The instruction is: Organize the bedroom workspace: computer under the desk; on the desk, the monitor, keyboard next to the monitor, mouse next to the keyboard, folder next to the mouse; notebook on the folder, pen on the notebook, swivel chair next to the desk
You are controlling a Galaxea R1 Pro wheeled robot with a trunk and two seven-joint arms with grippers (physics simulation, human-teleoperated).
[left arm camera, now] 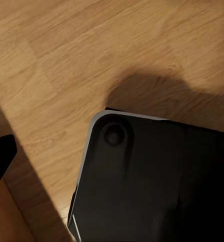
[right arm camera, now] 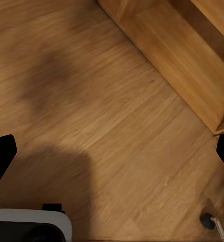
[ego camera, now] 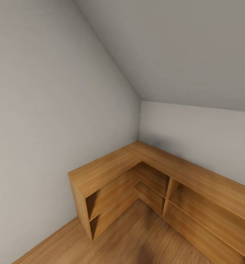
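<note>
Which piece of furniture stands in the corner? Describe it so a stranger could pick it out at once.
Find the corner where the two pale grey walls meet under the sloping ceiling. Against both walls, on the wood floor, stands the L-shaped wooden shelf unit. Its flat top and open-fronted compartments, split by shelves and an upright divider, set it apart from the bare walls around it.

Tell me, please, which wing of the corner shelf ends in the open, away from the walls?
The left wing: its end panel stands free above the floor, while the right wing runs on past the picture's edge.

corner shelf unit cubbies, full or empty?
Empty, as far as visible: the wooden shelf unit shows bare open compartments in the head view. Its far right end is cut off.
</note>
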